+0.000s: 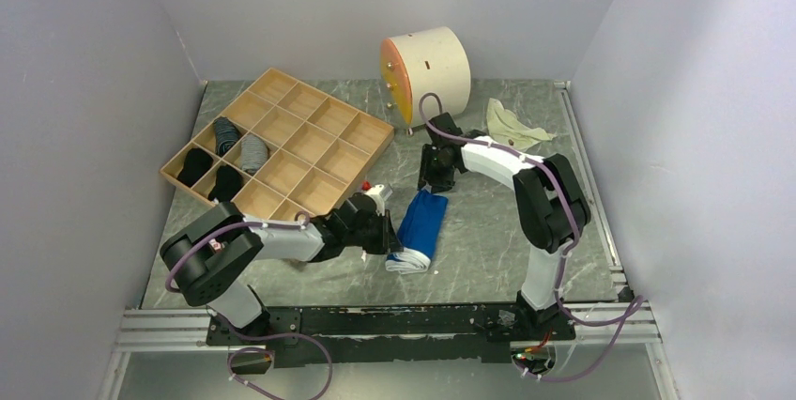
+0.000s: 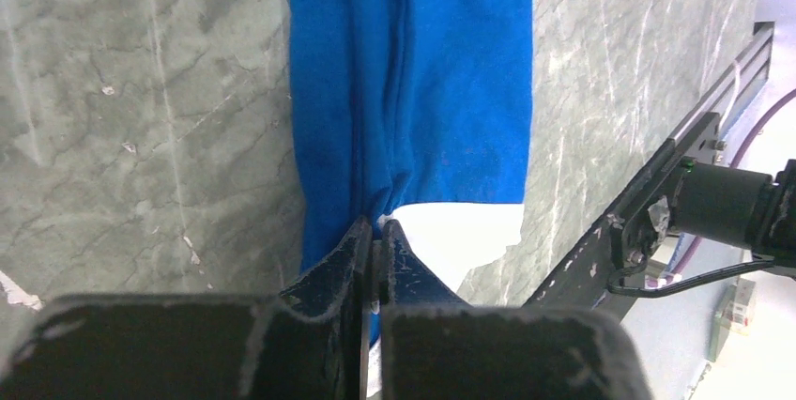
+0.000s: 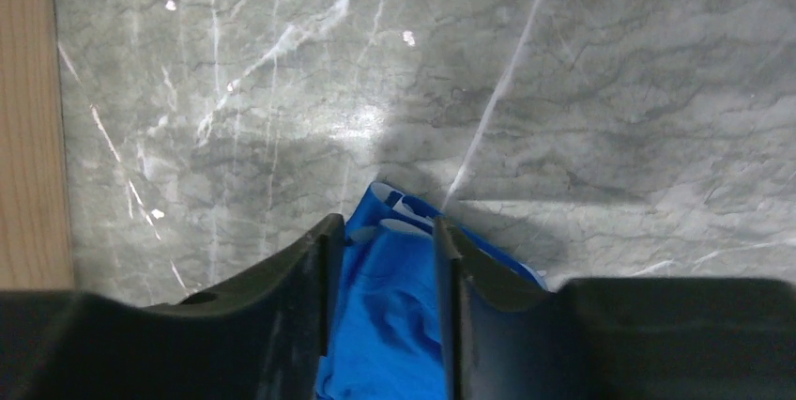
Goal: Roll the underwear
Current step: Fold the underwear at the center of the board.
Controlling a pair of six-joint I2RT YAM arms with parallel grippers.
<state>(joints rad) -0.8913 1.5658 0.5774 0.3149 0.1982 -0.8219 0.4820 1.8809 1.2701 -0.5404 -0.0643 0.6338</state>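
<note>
The blue underwear (image 1: 421,223) lies folded into a long strip on the marble table, with its white waistband (image 1: 406,264) at the near end. My left gripper (image 1: 392,238) is shut on the strip's left edge by the waistband. In the left wrist view its jaws (image 2: 375,228) pinch blue cloth (image 2: 422,81) beside the white band (image 2: 460,236). My right gripper (image 1: 434,182) is at the strip's far end. In the right wrist view the gripper (image 3: 380,231) stands narrowly apart with bunched blue cloth (image 3: 390,315) loose between the jaws.
A wooden divider tray (image 1: 282,142) at the back left holds several dark rolled items. A cream cylinder with an orange face (image 1: 427,67) stands at the back. A pale cloth (image 1: 514,123) lies at the back right. White walls enclose the table, and a rail (image 1: 375,320) runs along the near edge.
</note>
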